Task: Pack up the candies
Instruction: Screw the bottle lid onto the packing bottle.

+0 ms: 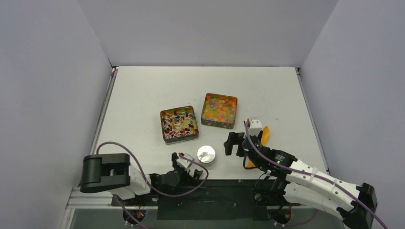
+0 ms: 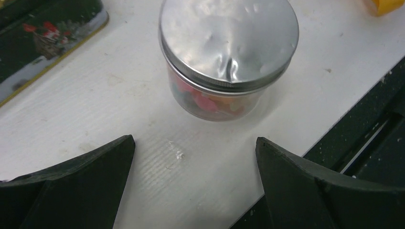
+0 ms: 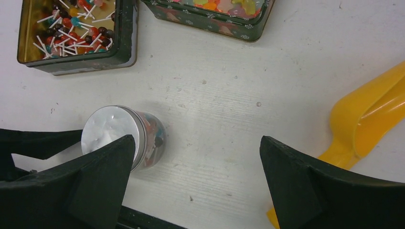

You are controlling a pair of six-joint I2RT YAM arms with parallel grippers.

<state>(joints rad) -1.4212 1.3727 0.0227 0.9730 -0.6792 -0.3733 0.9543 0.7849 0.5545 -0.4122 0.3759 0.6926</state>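
Two square dark metal tins stand mid-way up the white table in the overhead view. The left tin holds wrapped candies in red, blue and white; the right tin holds orange, yellow and pink gummy candies. In front of them is a small clear glass jar with a silver lid. The left gripper is just beside it, and the right gripper is off to its other side. A yellow-orange plastic scoop lies by the right wrist.

Left wrist camera: claw spread wide and pinching nothing. The jar stands upright ahead of the fingertips, lid on and dented, with coloured sweets showing through the glass.

Right wrist camera: claw likewise spread, bare table between the fingers. The jar is partly hidden behind one finger, the scoop lies on the far side, and both tins are beyond.
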